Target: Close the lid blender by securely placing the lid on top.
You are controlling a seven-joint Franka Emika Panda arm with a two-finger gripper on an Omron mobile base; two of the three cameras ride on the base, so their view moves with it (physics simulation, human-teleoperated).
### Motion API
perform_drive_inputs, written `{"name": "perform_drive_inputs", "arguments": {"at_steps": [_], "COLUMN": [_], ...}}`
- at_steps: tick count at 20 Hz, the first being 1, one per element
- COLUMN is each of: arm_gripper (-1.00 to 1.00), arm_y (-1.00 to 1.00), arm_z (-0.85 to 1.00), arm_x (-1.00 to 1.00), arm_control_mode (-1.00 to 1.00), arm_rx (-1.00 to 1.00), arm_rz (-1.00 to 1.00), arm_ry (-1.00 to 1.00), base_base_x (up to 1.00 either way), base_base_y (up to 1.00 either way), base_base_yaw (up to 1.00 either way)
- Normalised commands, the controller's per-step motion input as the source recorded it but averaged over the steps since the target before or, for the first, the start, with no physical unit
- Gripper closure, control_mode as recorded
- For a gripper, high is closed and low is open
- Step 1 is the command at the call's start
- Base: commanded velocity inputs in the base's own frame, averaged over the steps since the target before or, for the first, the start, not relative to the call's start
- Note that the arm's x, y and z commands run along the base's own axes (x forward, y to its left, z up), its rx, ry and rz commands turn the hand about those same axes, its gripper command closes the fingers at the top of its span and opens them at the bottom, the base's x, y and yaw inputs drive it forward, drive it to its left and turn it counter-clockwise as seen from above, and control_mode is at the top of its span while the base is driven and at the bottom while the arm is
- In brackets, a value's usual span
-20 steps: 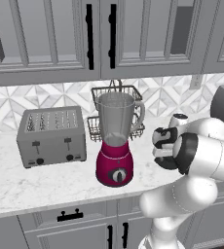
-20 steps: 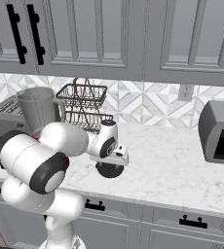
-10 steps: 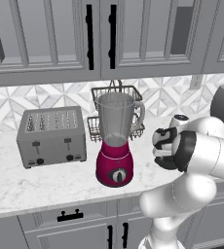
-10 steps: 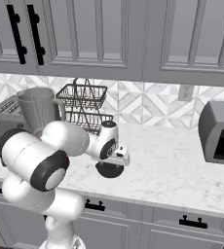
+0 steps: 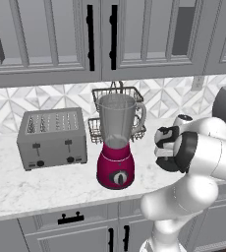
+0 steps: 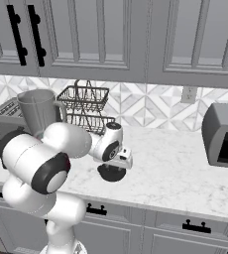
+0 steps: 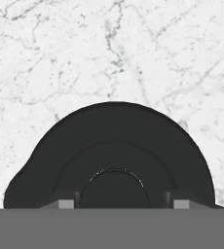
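The lid (image 6: 111, 172) sits directly under the hand (image 6: 120, 159), low over the bare worktop (image 6: 175, 168) toward its front edge. In the hand view the two fingers (image 7: 65, 203) flank the lid's raised centre knob, but I cannot tell whether they are clamped on it. The blender (image 5: 117, 142) stands well apart, to the hand's left, nearer the toaster (image 5: 52, 137), with its jar mouth open and higher than the lid. The lid must therefore travel up and leftward. No brand or writing is legible anywhere.
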Motion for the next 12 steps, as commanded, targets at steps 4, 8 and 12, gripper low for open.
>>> {"name": "perform_drive_inputs", "arguments": {"at_steps": [4,8,12], "arm_gripper": [1.0,1.0,1.0], "arm_y": [0.22,0.28,0.1], "arm_z": [-0.16,-0.05,0.15], "arm_x": [0.0,0.0,-0.11], "arm_control_mode": [-1.0,-1.0,-1.0], "arm_rx": [0.03,0.0,0.0], "arm_rz": [0.0,0.0,0.0], "arm_ry": [0.0,0.02,0.01], "base_base_x": [0.0,0.0,0.0], "base_base_y": [0.0,0.0,0.0], "base_base_yaw": [0.0,0.0,0.0]}}
